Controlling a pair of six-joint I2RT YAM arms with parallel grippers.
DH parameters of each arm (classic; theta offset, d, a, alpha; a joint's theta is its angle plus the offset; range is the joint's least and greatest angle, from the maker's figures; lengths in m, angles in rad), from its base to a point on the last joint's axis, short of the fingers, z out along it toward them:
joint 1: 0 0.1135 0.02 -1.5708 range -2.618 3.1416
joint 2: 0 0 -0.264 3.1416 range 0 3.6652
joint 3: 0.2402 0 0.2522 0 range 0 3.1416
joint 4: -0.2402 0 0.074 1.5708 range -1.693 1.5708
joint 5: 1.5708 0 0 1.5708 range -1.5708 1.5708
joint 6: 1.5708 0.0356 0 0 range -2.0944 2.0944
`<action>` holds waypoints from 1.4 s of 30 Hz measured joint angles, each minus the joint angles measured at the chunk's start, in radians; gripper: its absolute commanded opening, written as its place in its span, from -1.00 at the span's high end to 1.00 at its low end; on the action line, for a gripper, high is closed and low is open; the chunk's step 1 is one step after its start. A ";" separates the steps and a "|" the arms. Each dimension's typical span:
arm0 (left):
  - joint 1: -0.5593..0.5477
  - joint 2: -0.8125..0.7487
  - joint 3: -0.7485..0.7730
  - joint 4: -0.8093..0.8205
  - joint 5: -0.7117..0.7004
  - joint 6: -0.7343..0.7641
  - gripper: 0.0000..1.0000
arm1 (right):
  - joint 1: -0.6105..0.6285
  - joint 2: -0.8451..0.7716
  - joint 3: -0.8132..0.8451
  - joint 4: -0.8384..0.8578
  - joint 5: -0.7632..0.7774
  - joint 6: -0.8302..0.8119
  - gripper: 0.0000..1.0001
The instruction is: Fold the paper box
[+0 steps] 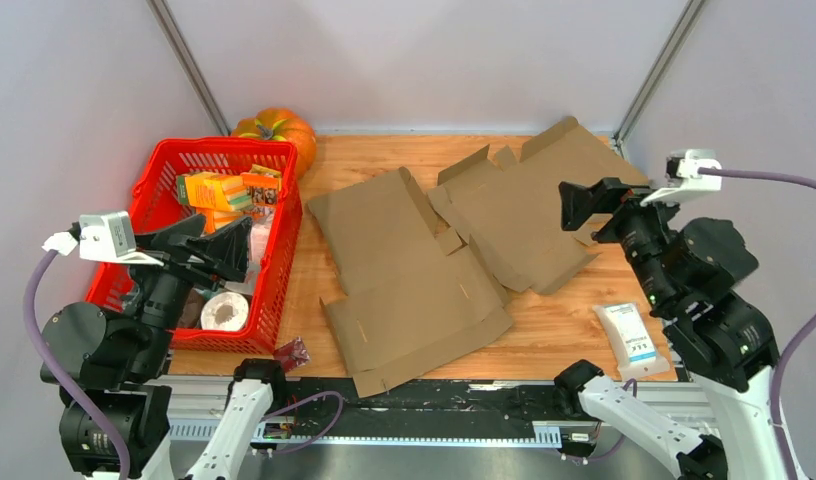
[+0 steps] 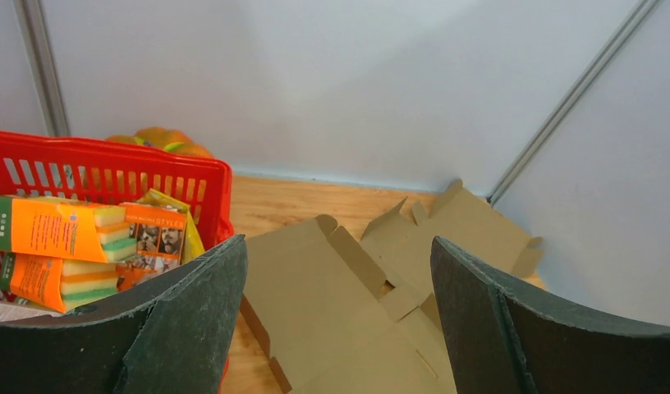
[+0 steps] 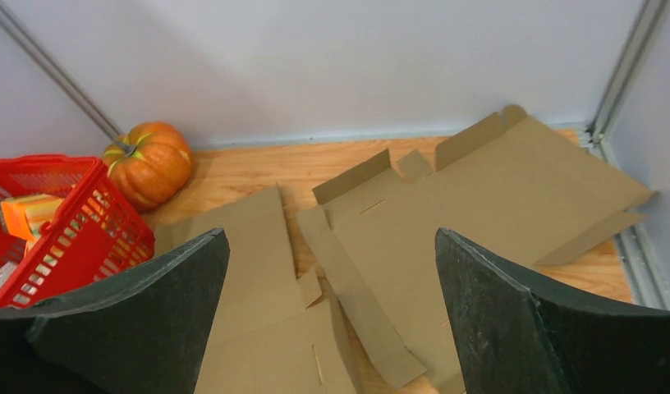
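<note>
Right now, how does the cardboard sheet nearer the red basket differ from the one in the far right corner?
The left sheet lies in the middle of the table and runs to its front. The right sheet sits farther back, in the right corner. The left sheet lies mostly flat, while the right sheet's back flaps tilt up. Both are brown, unfolded cardboard. They overlap slightly in the middle, and nothing holds either.

The red basket (image 1: 284, 255) and the pumpkin (image 1: 276, 130) behind it blocked the left side of the bench (image 1: 559, 330). Flat cardboard blanks (image 1: 414, 290) lay low across the middle. Bare wood was open at front right, beside a white pouch (image 1: 629, 338).
</note>
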 measured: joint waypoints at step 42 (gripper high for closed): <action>-0.830 0.313 -0.510 0.246 -0.068 -0.077 -0.63 | -0.141 -0.057 -1.138 0.143 -0.605 0.708 -0.41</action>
